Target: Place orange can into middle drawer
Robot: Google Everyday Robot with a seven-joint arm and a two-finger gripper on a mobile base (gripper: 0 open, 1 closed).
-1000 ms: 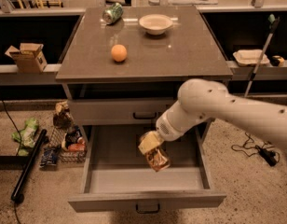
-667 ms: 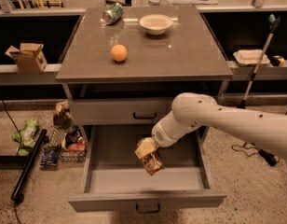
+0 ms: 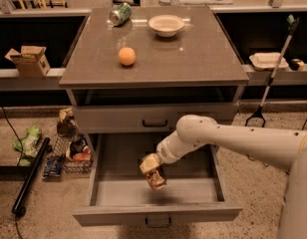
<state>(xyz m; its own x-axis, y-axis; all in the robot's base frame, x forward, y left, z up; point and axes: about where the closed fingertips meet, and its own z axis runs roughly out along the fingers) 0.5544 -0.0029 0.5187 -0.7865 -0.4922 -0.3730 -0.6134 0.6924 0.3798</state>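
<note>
You have one arm [image 3: 228, 138] in view, reaching in from the right, and its gripper [image 3: 152, 169] hangs over the inside of the middle drawer [image 3: 118, 195]. The jaws are closed on the orange can [image 3: 158, 179], which sits tilted in their grip above the grey drawer floor, a little left of centre; you can see a shadow beneath it, so it looks clear of the floor. That drawer is pulled fully out. Count two drawers: the open one, and one shut drawer front [image 3: 118, 118] above it with a black handle [image 3: 154, 124].

On the table [image 3: 203, 59] you have three things: one green can [image 3: 120, 13] lying on its side at the back left, one pale bowl [image 3: 166, 25] just to its right, and one orange ball [image 3: 126, 56] nearer the front left, well apart from both.

Off to the left, one cardboard box [image 3: 29, 60] rests on a low shelf, and one wire basket [image 3: 69, 151] of rubbish stands on the floor beside the open drawer
</note>
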